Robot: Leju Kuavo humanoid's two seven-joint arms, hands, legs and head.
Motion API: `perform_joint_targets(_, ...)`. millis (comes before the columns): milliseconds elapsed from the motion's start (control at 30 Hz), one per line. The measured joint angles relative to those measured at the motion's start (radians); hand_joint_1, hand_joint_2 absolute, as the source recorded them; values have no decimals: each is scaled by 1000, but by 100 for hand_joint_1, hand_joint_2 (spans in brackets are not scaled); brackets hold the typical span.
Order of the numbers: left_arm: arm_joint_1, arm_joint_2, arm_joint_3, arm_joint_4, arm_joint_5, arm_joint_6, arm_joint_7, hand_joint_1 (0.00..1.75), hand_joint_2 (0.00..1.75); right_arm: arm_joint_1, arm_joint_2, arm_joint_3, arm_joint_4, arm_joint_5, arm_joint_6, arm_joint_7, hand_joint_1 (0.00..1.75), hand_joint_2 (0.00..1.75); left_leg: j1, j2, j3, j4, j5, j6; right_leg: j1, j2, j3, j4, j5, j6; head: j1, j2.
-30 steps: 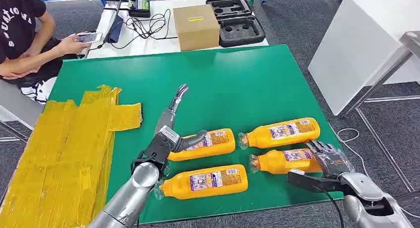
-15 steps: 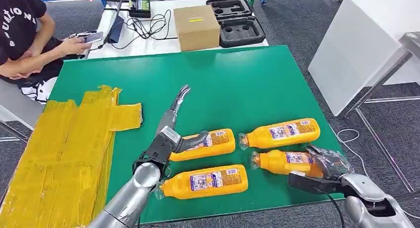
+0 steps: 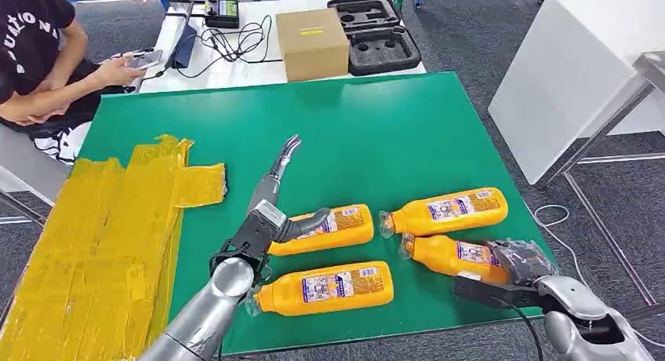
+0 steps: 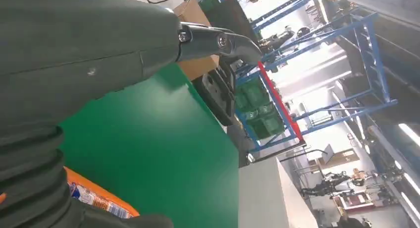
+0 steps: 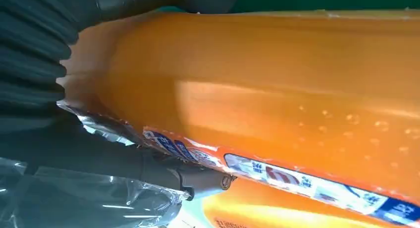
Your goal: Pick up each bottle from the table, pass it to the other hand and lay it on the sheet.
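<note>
The right hand [image 3: 519, 268] is closing its fingers around the base end of an orange bottle [image 3: 448, 255] lying on the green desk [image 3: 376, 133], thumb under it at the near edge. In the right wrist view the bottle's orange side is pressing against the hand, its blue-and-red label too blurred to read. Toward the left hand [image 3: 270, 212], a near bottle [image 3: 323, 286] is lying just beside its wrist and a second bottle [image 3: 333, 227] just beyond its thumb. The left hand is hovering spread, fingers stretching away, holding nothing. A fourth bottle [image 3: 445, 210] is lying beyond the right hand. The yellow sheet [image 3: 102, 227] is lying off to the left of the left hand.
</note>
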Motion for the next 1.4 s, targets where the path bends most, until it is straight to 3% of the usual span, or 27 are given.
perform_joint_targets(333, 0, 0, 0, 0, 0, 1, 0, 0, 175, 3, -1, 3, -2, -7, -13, -7, 175, 175, 0, 0, 0, 0, 0, 1, 0, 0, 0, 0, 0, 0, 0, 0)
perform_joint_targets(767, 4, 0, 0, 0, -8, 2, -1, 0, 175, 85, 103, -49, -95, -160, -179, -194, 175, 175, 1, 0, -3, 0, -1, 0, 1, 0, -2, 1, 0, 0, 0, 0)
perform_joint_targets(867, 6, -1, 1, 0, -18, 4, -1, 0, 175, 95, 154, -91, -130, -211, -233, -236, 175, 175, 0, 1, -4, 0, -1, 0, 1, 1, -4, 1, 0, 0, -1, 0)
perform_joint_targets(1167, 16, -8, 2, 0, -44, 24, -1, 0, 175, 129, 369, -218, -259, -335, -384, -202, 175, 175, 0, 0, -6, 0, -1, 0, 1, 0, -5, 1, 0, 0, 0, 0)
perform_joint_targets(1400, 24, -17, 2, -2, -47, 14, 19, 0, 175, 134, 472, -238, -291, -292, -526, -191, 175, 175, 0, 1, -6, 0, -1, 0, 1, 0, -6, 1, 0, 0, 0, 0)
